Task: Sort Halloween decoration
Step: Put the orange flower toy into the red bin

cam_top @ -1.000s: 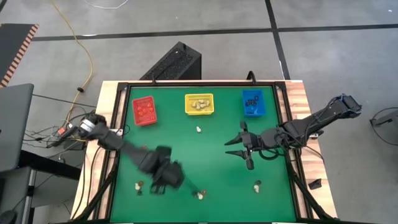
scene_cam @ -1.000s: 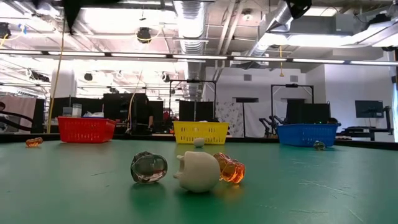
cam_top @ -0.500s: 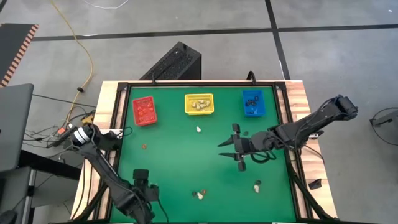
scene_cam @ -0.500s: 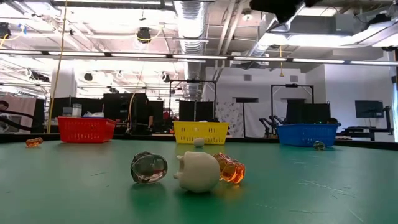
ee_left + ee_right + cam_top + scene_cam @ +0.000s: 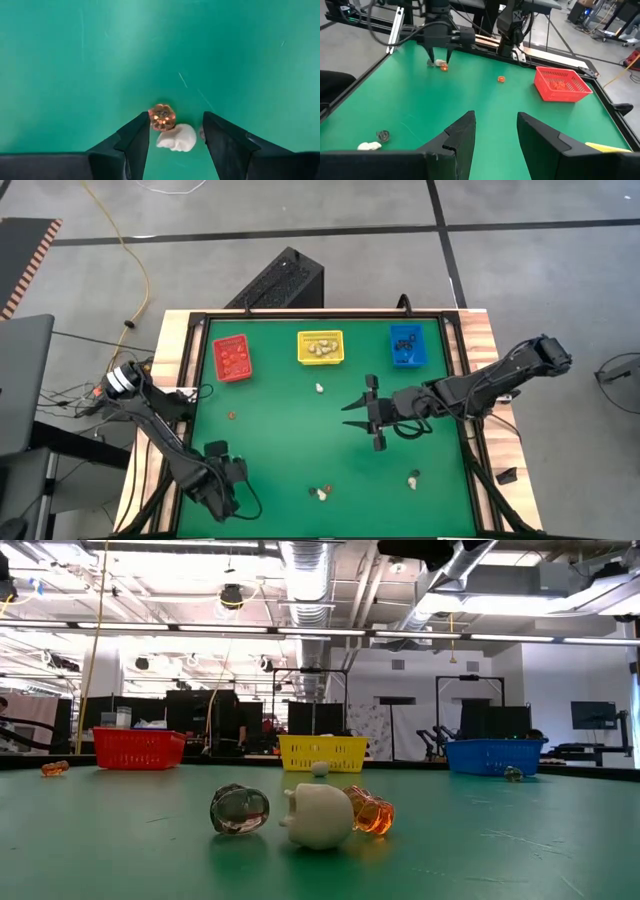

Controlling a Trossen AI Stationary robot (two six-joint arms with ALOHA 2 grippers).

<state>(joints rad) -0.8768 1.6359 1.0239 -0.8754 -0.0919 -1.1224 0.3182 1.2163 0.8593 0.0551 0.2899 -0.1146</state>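
Note:
Small trinkets lie scattered on the green table. My left gripper point(image 5: 222, 480) is near the near-left corner, pointing down and open. In the left wrist view its fingers stand on either side of an orange trinket point(image 5: 161, 116) and a cream-white one point(image 5: 176, 138) without touching them. The right wrist view shows it point(image 5: 440, 50) just above that pair point(image 5: 440, 64). My right gripper point(image 5: 352, 415) hovers open over the table's middle, right of centre. Close to the near edge lie a clear-dark trinket point(image 5: 240, 810), a white one point(image 5: 318, 815) and an orange one point(image 5: 370, 812).
A red bin point(image 5: 232, 358), a yellow bin point(image 5: 321, 347) and a blue bin point(image 5: 407, 345) stand along the far edge, each with small pieces inside. Loose trinkets lie at mid-table point(image 5: 319, 388), left of centre point(image 5: 231, 416) and near right point(image 5: 413, 477).
My left arm has swung a short way toward the near-left corner and now stands over the pair of trinkets there. My right gripper has moved toward the table's left, staying open. No trinket has moved.

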